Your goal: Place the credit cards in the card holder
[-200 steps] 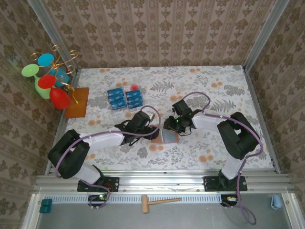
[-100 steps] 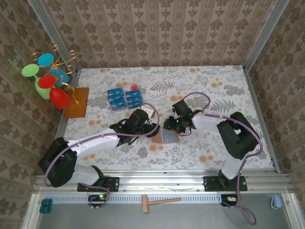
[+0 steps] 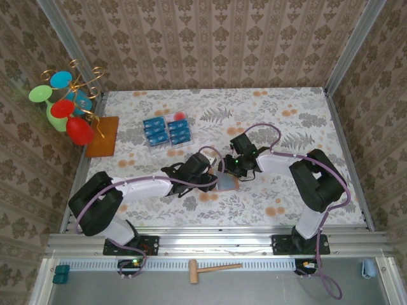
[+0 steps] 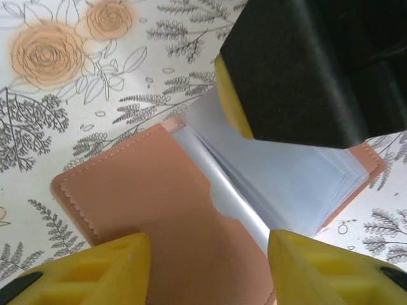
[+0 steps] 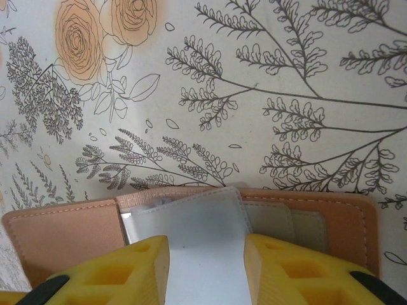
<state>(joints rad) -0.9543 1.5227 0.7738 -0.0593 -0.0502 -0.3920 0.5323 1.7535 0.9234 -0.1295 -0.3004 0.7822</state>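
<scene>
The card holder [image 3: 227, 182] is laid open on the floral tablecloth [image 3: 286, 121], between both grippers. Its clear sleeves [image 5: 191, 235] are straddled by the right gripper [image 5: 206, 270]. The left gripper [image 4: 208, 270] is positioned astride its tan flap, jaws apart, grasping nothing. Blue credit cards [image 3: 166, 131] are stored in a clear tray behind.

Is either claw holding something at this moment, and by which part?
The right claw straddles the card holder's clear sleeves, apparently pinning them. The left claw stands open over the holder's tan flap, gripping nothing.
</scene>
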